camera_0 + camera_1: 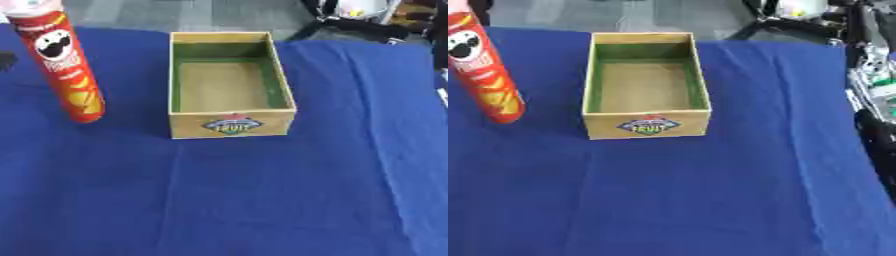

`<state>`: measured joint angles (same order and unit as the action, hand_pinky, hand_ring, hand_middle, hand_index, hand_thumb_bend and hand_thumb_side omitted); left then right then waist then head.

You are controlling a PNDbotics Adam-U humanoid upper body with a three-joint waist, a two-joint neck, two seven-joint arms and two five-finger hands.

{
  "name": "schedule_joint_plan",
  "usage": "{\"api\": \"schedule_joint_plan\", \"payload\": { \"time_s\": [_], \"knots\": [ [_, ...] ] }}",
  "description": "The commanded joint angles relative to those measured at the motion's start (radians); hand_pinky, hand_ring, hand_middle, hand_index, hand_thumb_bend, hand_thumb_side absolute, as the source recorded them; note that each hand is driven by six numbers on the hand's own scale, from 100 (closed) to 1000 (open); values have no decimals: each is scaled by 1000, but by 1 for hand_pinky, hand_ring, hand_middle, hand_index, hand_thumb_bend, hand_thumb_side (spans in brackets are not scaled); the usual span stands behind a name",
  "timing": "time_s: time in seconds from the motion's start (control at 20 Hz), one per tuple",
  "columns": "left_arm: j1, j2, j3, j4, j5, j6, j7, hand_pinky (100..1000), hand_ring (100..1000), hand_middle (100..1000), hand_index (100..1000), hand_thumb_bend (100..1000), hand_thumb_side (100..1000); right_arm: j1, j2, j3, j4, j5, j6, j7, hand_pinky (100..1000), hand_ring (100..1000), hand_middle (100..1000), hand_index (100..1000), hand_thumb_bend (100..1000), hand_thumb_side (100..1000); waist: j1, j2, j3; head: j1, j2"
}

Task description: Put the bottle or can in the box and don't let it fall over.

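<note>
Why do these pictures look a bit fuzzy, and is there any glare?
Left eye view: soft all over, the can lettering smeared, no glare on the cloth. Right eye view: equally soft, the box label barely readable, with even light and faint shadows.

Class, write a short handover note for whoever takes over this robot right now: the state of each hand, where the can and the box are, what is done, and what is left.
Hands: the left hand shows at the left edge of the left eye view; the right hand shows at the right edge of the right eye view.
Things: the tall red cardboard crisp can stands upright on the blue cloth-covered table, to the left of the open yellow box with the green inner walls and apart from it. The box holds nothing.
Done: nothing yet; the can is untouched.
Left: grasp the can, carry it over the box, set it down upright inside and let go without tipping it.
</note>
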<state>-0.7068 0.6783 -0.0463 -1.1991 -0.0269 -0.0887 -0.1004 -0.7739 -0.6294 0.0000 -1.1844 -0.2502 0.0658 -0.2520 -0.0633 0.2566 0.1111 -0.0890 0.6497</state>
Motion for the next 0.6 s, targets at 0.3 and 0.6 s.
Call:
{"api": "schedule_joint_plan", "payload": {
  "time_s": [0.3,0.6],
  "knots": [
    [-31,37,-2,-22,-10,4,-13,896,935,825,951,706,666,-18,-41,-12,-20,1,0,-3,785,808,830,921,100,977,1,-14,2,8,-20],
    [-41,32,-7,-13,-30,14,-15,898,936,827,951,699,662,-20,-39,-11,-18,4,0,-4,786,808,830,922,100,980,1,-14,2,25,-35]
  ]
}}
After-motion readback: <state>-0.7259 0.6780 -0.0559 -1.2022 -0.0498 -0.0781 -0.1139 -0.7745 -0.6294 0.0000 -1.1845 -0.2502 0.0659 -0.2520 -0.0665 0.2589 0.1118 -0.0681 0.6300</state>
